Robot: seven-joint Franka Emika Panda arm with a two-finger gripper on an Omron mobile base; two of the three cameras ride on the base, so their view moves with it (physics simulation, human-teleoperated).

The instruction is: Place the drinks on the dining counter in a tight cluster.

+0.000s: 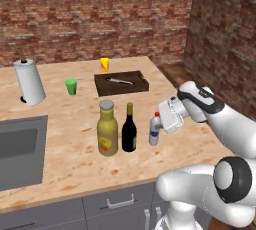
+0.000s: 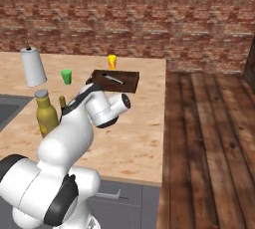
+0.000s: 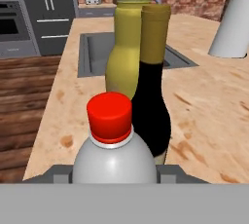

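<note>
Three drinks stand close together on the dining counter (image 1: 75, 166) in a short row. The fat yellow-olive bottle (image 1: 107, 130) with a grey cap is on the left. The dark wine bottle (image 1: 129, 133) stands in the middle. The small clear red-capped bottle (image 1: 155, 134) is on the right. My gripper (image 1: 159, 121) reaches in from the right and is shut on the small bottle. In the hand view the small bottle (image 3: 114, 155) fills the gap between the fingertips, with the wine bottle (image 3: 153, 101) and the yellow bottle (image 3: 121, 52) right behind it. The arm hides the small bottle in the right base view.
A steel sink (image 1: 17, 149) is set into the counter at the left. Behind the drinks are a paper towel roll (image 1: 29, 81), a green cup (image 1: 71, 86), a yellow-orange cup (image 1: 104, 64) and a dark tray (image 1: 102, 90) with a knife. The counter ends at wooden floor (image 2: 209, 148) on the right.
</note>
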